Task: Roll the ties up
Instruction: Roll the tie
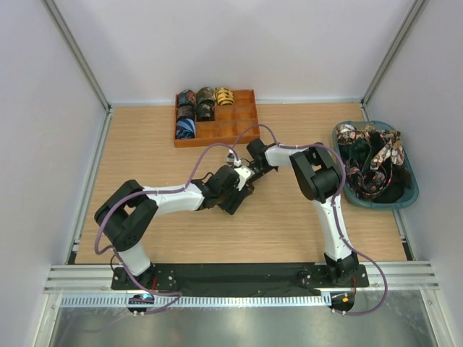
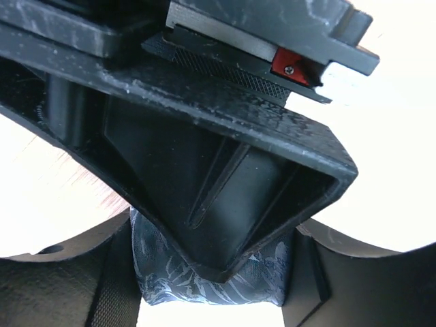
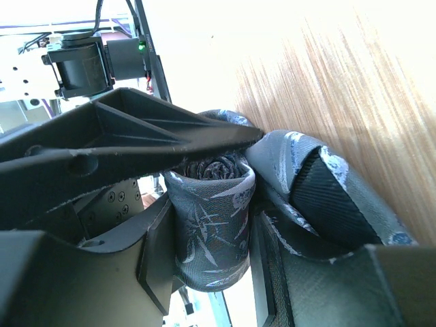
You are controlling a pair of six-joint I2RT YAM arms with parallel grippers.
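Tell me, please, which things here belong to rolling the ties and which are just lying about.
Job: part-rolled grey-blue tie; rolled ties in the orange tray; loose ties in the teal basket.
Just lying about: purple cables; metal rail.

Grey-blue tie point(image 3: 208, 225), pale leaf print

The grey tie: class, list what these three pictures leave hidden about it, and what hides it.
- Top view: the left gripper and right gripper cover the grey tie.
- Left wrist view: the right gripper's finger covers most of the roll; the background is glare.
- Right wrist view: the loose end disappears behind the gripper's own finger; its length is unknown.
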